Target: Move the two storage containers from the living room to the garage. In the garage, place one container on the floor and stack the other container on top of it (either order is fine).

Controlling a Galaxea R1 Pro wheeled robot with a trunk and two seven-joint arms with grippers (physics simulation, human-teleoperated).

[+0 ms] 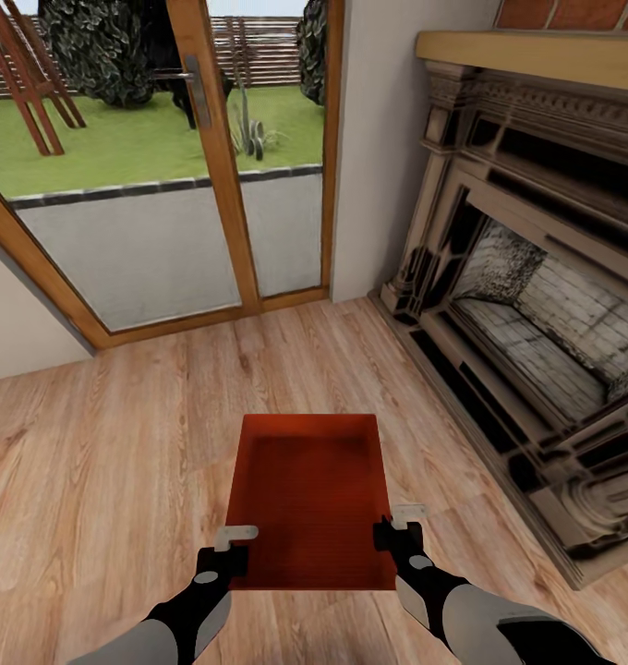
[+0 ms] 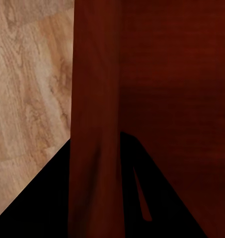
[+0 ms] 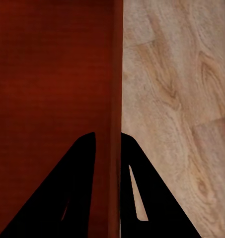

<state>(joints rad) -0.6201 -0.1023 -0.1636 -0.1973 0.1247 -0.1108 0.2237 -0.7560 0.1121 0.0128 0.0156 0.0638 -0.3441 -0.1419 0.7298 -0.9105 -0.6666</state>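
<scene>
One red-orange open-top storage container (image 1: 307,499) hangs level above the light wood-plank floor, held between both arms. My left gripper (image 1: 235,541) is shut on its left wall near the near corner. That wall (image 2: 92,124) runs between the black fingers (image 2: 37,198) in the left wrist view. My right gripper (image 1: 396,523) is shut on the right wall, and the thin rim (image 3: 116,99) sits pinched between its fingers (image 3: 72,188). The container is empty inside. The garage is out of view.
A wood-framed glass door (image 1: 212,157) stands ahead on the left, looking onto a patio and lawn. A large dark stone fireplace (image 1: 526,305) fills the right side. White wall (image 1: 379,139) separates them. Wood floor (image 1: 120,443) lies open to the left.
</scene>
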